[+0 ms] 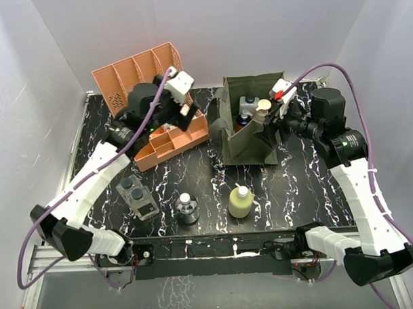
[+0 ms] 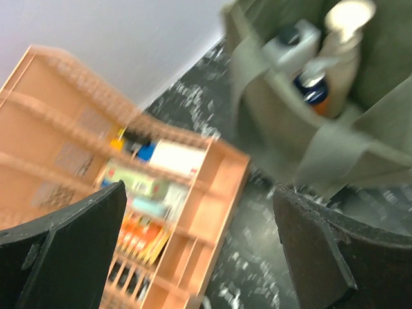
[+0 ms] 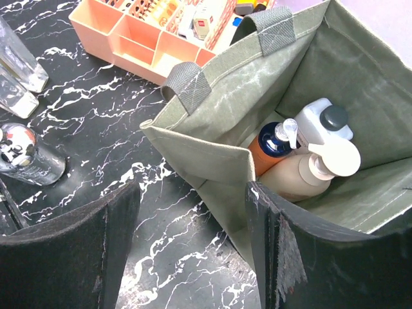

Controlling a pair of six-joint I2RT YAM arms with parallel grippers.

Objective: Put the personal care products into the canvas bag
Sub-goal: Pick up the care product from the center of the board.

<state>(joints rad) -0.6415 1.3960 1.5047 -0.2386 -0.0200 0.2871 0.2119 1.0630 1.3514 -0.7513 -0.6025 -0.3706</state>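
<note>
The olive canvas bag (image 1: 241,141) stands right of centre. It holds the white bottle (image 3: 324,120), the orange-and-blue pump (image 3: 273,145) and the tan pump (image 3: 308,175). My right gripper (image 3: 193,239) is open and empty. It straddles the bag's near wall, with one finger (image 3: 286,257) over the inside; in the top view it (image 1: 270,125) sits at the bag's right rim. On the table lie the clear twin pack (image 1: 137,195), the small clear round bottle (image 1: 187,208) and the yellow white-capped bottle (image 1: 240,201). My left gripper (image 2: 199,257) is open and empty above the rack.
The salmon-orange slotted rack (image 1: 156,75) with small colourful boxes stands at the back left, its low tray (image 1: 192,136) close to the bag's left side. The left wrist view is blurred and shows the rack (image 2: 212,212) and the bag (image 2: 283,141).
</note>
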